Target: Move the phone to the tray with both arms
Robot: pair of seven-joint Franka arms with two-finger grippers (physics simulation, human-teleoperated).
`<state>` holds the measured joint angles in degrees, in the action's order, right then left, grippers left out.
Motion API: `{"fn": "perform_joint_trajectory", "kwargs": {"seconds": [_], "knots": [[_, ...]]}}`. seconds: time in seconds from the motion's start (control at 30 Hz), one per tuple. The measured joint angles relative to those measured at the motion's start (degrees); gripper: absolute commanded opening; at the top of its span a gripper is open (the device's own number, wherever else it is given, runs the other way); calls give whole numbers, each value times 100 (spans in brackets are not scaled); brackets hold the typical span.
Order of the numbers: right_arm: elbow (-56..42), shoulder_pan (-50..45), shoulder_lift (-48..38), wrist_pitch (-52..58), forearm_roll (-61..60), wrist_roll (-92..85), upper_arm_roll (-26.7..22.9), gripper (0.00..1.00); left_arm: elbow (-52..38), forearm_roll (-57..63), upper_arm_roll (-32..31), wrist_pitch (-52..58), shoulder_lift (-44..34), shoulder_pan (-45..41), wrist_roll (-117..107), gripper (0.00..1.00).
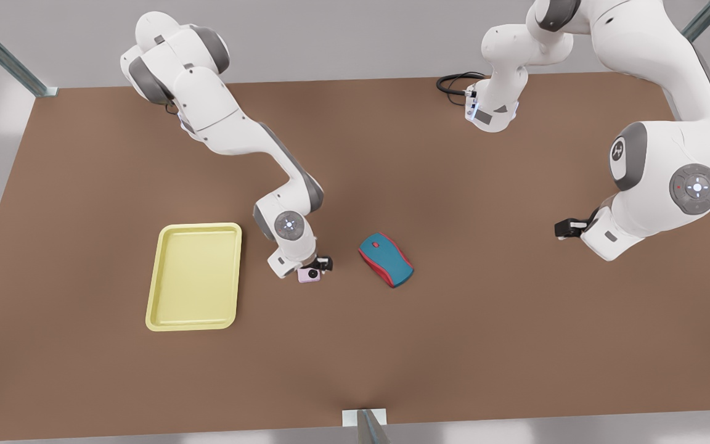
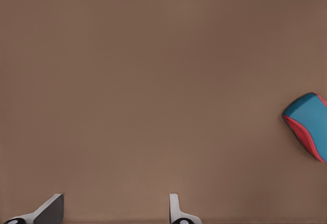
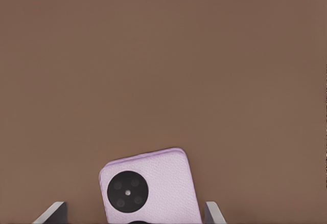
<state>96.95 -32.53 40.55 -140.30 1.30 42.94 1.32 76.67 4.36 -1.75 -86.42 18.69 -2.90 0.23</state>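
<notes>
Our right tool (image 1: 317,269) straddles the phone (image 3: 149,187), fingers wide; the tray (image 1: 195,275) lies beside it. Left tool (image 1: 567,229) waits open, well apart.

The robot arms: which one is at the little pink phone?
The right arm's tool, beside the yellow tray, has the phone between its open fingers. The left tool waits open, far past the mouse.

Teal-and-red mouse (image 1: 386,259) on brown table (image 1: 484,345), black cable (image 1: 453,83) at far edge
</notes>
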Motion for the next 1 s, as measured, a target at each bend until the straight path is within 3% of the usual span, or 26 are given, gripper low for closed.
{"fn": "perform_joint_trajectory", "kwargs": {"seconds": [0.67,0.77,1.0], "knots": [[183,-34,219,-485,514,569,17,98,17,0,0,0,53,0,255,100],[178,-34,241,-502,514,606,18,85,15,0,0,0,59,0,273,100],[165,-25,239,-524,495,608,18,80,17,0,0,0,62,0,305,100]]}}
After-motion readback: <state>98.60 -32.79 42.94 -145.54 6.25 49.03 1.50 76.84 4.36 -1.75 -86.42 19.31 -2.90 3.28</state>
